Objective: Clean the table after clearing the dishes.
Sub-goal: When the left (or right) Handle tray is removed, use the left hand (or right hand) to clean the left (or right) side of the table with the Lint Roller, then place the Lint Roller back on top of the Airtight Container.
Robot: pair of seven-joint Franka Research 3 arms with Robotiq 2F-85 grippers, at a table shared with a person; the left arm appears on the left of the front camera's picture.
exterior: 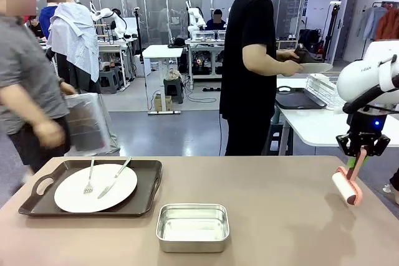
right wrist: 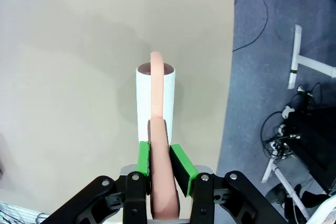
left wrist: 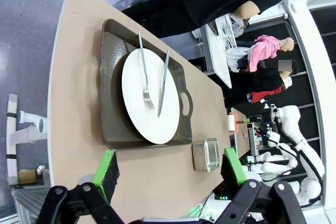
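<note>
the table (exterior: 280,216) lies wide and bare across its middle and right half. its right edge drops to blue-grey floor just beside my right pincer (exterior: 361,149). in the right wrist view that edge passes close by the roller (right wrist: 156,98), with open tabletop on the roller's other side.

on the left part of the table sits the dark tray (exterior: 148,182), near the left and far edges. it carries one white plate (exterior: 75,197) with a fork (exterior: 90,177) and a knife (exterior: 114,179) lying side by side on it. the steel pan (exterior: 192,228) sits near my own edge, just right of the tray and apart from it. between the pan and the roller the surface is free.

my right pincer is clamped on the roller's pink handle, green pads (right wrist: 142,157) pressed to both sides of it. the white roll hangs below, over the table's right end; i cannot tell whether it touches the surface. my left pincer (left wrist: 170,167) is spread wide with nothing in it, above the table and facing the tray and plate.

a person (exterior: 249,60) in black stands at the far side, turned toward the white side table (exterior: 324,126), holding another white plate (exterior: 315,67).
</note>
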